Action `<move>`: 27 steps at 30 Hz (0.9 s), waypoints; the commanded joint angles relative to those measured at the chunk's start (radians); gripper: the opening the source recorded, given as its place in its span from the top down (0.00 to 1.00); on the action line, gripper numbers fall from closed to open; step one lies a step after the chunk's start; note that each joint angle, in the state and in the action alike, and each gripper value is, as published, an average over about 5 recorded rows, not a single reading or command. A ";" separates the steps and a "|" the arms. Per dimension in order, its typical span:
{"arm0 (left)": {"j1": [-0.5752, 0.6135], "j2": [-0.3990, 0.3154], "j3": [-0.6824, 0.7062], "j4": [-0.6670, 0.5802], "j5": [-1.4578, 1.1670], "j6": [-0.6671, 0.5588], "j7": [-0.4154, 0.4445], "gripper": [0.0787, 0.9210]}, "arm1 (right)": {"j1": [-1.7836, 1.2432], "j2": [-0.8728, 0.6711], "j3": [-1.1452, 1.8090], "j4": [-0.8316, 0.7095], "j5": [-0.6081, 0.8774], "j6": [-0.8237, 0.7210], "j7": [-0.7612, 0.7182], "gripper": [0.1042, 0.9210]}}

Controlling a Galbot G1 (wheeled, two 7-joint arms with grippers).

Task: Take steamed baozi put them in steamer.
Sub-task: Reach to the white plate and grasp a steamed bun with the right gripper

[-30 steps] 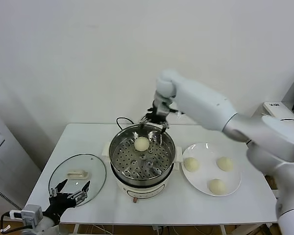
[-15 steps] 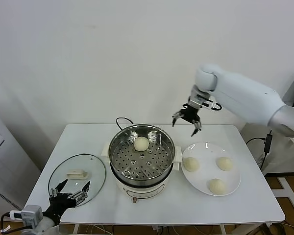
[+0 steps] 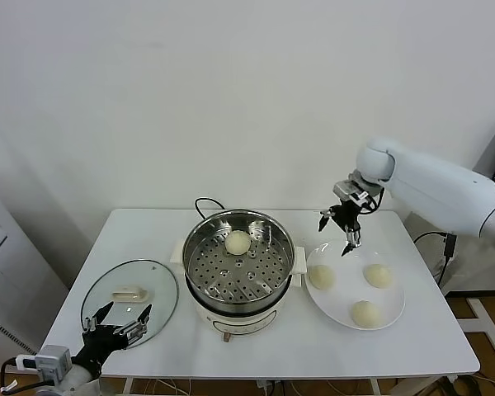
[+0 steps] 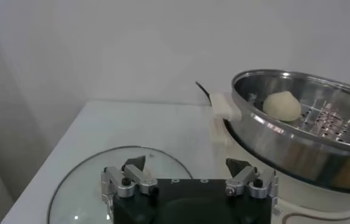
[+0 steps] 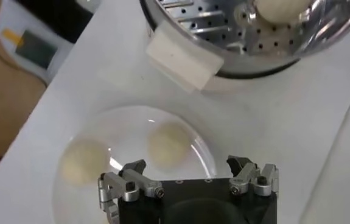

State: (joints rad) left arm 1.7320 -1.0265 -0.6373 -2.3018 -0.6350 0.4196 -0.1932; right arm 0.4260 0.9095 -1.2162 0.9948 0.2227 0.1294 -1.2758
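One cream-white baozi (image 3: 238, 242) lies on the perforated tray at the back of the steel steamer (image 3: 201, 247); the left wrist view also shows this baozi (image 4: 282, 106) inside the steamer (image 4: 272, 131). Three more baozi (image 3: 322, 276) (image 3: 379, 275) (image 3: 365, 313) rest on the white plate (image 3: 342, 297). My right gripper (image 3: 339, 230) hangs open and empty above the plate's back left part, over the nearest baozi (image 5: 169, 143). My left gripper (image 3: 118, 321) stays parked, open, low at the table's front left, over the glass lid.
A round glass lid (image 3: 153, 280) with a cream handle (image 3: 129, 293) lies flat left of the steamer. The steamer's black cord (image 3: 205, 203) runs off behind it. The table's right edge is close beyond the plate.
My right gripper has left the steamer, swung right and come down over the plate, empty. The baozi it dropped stays in the steamer. The left arm has not moved.
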 commanded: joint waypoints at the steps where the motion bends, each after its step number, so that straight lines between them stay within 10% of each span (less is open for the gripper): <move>1: 0.000 -0.001 0.000 0.000 0.001 0.000 0.000 0.12 | -0.074 -0.021 0.000 -0.013 0.016 -0.091 0.048 0.12; 27: 0.001 0.004 -0.001 0.000 0.000 0.000 0.001 0.12 | -0.291 0.054 0.147 -0.118 -0.082 -0.100 0.171 0.13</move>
State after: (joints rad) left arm 1.7326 -1.0228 -0.6381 -2.3022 -0.6345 0.4191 -0.1923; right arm 0.1730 0.9601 -1.0917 0.8908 0.1487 0.0373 -1.1267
